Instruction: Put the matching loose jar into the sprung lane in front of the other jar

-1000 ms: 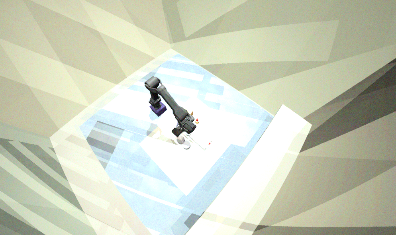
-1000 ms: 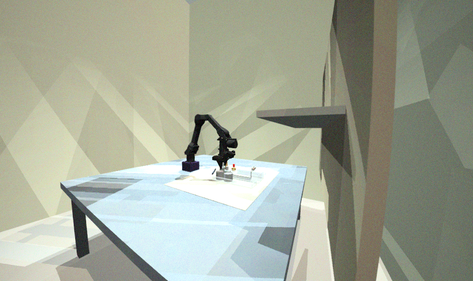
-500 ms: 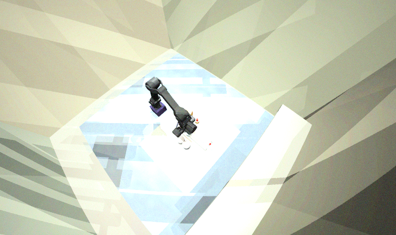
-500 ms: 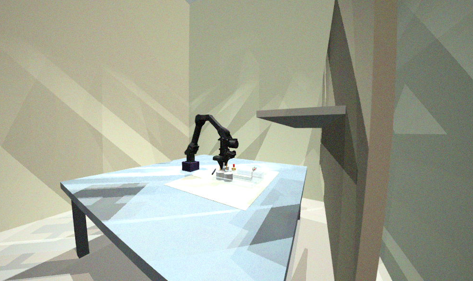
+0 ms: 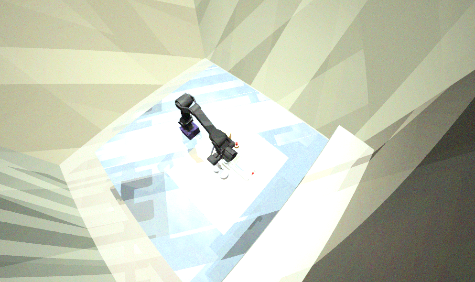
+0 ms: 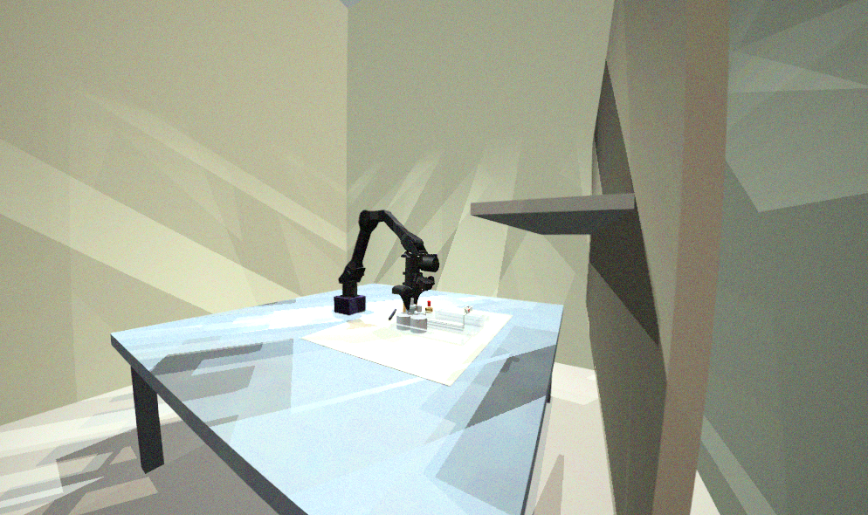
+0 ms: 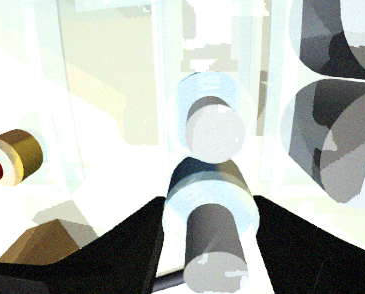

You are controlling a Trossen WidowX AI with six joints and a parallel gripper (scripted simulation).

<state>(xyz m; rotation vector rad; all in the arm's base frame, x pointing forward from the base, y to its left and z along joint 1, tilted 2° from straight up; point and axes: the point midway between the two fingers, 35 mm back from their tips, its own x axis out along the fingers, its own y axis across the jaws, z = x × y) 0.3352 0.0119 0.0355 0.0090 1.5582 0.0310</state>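
Black pincer (image 7: 209,265), grey-lidded clear jar (image 7: 209,234)

Slim matte-black jointed arm (image 6: 386,223) on a dark purple base block (image 6: 349,304).

table (image 6: 334,409) — pale blue top, dark legs | on it: cream mat (image 6: 418,354), purple robot base (image 6: 349,304)
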